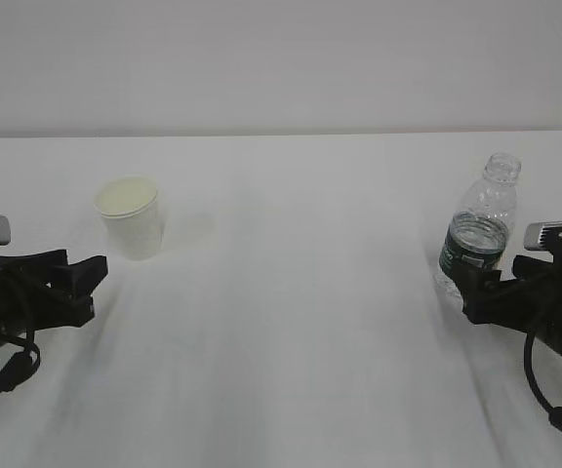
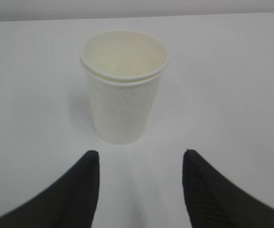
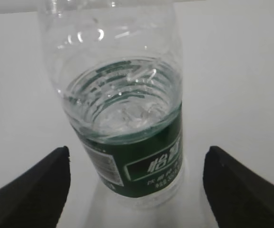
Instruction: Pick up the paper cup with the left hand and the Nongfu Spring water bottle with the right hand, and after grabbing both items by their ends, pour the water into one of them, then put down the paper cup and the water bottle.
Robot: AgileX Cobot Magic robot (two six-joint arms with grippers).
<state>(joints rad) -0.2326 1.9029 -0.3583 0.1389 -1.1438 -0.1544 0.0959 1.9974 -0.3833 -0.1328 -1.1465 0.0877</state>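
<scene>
White paper formed the cup (image 1: 131, 216), which stood upright on the table (image 1: 301, 322) at the left, a little beyond my left hand (image 1: 91, 276). My left wrist camera looked into its cream-tinted inside (image 2: 125, 54) and I could make out nothing in it; a double rim line suggested two cups nested, though I could not be sure. My left fingers (image 2: 82, 190) were parted about halfway, one on each side of the cup's base but short of it, gripping nothing.

At the right, the C'estbon water bottle (image 1: 478, 236) stood upright and capless, just beyond my right hand (image 1: 471, 292). Clear water (image 3: 125, 107) filled it to roughly the top of the dark green label (image 3: 149, 161), the ribbed part above being empty. My right fingers (image 3: 32, 190) were spread nearly as wide as they go, flanking the bottle's lower body without touching it. Cup and bottle sat well apart across the white table.
</scene>
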